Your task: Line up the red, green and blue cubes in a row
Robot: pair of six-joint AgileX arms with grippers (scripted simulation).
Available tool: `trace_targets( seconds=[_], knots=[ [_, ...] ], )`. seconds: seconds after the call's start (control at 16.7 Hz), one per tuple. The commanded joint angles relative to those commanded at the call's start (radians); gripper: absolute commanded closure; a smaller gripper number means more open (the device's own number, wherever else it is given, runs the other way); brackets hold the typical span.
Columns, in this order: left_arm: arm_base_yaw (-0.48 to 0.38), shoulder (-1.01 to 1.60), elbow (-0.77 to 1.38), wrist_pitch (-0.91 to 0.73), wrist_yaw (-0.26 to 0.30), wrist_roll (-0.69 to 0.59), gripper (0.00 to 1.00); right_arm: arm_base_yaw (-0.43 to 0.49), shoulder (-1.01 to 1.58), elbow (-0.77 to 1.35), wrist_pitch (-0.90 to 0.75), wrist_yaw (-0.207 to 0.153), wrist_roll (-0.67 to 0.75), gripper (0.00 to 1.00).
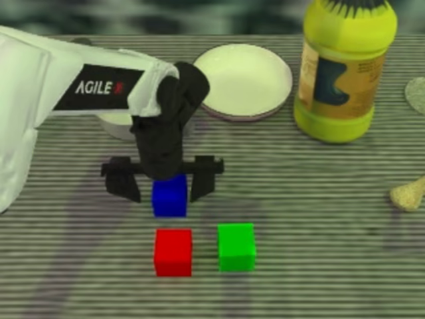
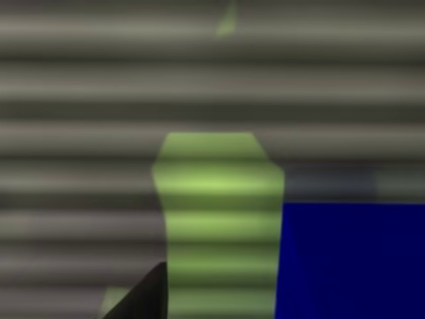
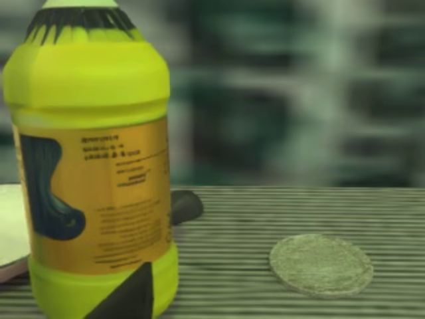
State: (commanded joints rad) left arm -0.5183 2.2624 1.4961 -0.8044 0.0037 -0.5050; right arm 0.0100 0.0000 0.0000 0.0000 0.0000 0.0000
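Observation:
The blue cube (image 1: pixel 169 203) rests on the striped table between the spread fingers of my left gripper (image 1: pixel 165 195), which is open and reaches down over it without touching. The cube's side (image 2: pixel 352 262) fills a corner of the left wrist view, with one dark fingertip (image 2: pixel 145 299) apart from it. Just in front of the blue cube sits the red cube (image 1: pixel 173 251). The green cube (image 1: pixel 236 246) stands to the red one's right, a small gap between them. My right gripper is out of the top view, parked at the right near the bottle.
A white plate (image 1: pixel 246 80) lies at the back centre and a white bowl (image 1: pixel 116 125) sits partly under my left arm. A tall yellow bottle (image 1: pixel 342 66) stands at the back right. A round pad (image 1: pixel 417 93) and a tan lump (image 1: pixel 406 194) lie at the right edge.

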Motion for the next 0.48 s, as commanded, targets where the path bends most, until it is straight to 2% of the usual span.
trace_targets(
  seconds=[0.42,0.48],
  knots=[
    [0.0,0.0,0.0,0.0,0.0,0.0,0.98,0.0,0.0,0.0,0.0,0.0,0.0,0.0],
    [0.0,0.0,0.0,0.0,0.0,0.0,1.0,0.0,0.0,0.0,0.0,0.0,0.0,0.0]
  ],
)
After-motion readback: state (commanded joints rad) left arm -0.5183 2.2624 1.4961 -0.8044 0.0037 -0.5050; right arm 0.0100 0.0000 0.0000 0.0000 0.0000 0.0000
